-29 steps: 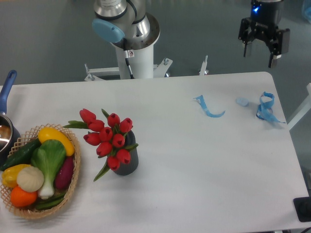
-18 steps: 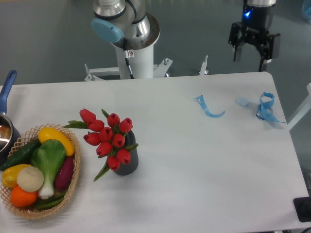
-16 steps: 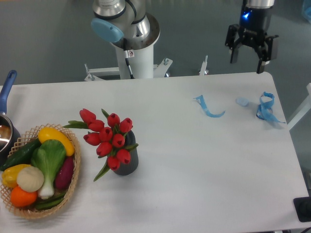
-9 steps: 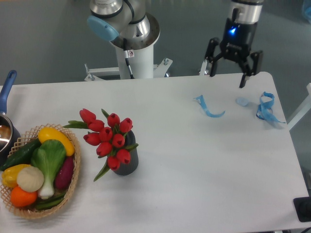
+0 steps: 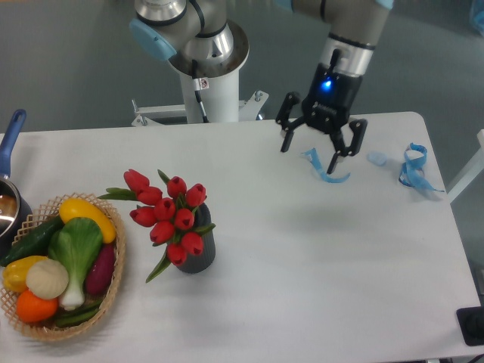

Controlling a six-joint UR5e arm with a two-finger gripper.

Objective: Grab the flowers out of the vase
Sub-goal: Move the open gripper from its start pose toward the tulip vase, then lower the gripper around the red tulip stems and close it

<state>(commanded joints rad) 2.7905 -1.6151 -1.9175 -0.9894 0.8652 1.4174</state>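
The flowers (image 5: 167, 212), a bunch of red tulip buds with green leaves, stand in the vase (image 5: 200, 252), a short dark ribbed cylinder left of the table's middle. The buds lean left and spread wider than the vase. My gripper (image 5: 310, 157) hangs above the table's far right part, well to the right of the flowers and apart from them. Its jaws are open and empty, spread wide, pointing down.
A wicker basket (image 5: 110, 296) of colourful vegetables sits at the left front. A blue-handled pot (image 5: 9, 144) is at the left edge. Blue tape scraps (image 5: 330, 174) and a curled blue strip (image 5: 414, 168) lie at the far right. The robot base (image 5: 210, 76) stands behind the table.
The gripper has moved left and down, from beyond the table's far right corner to above the table near the blue tape scrap. It stays open. The flowers and vase have not moved.
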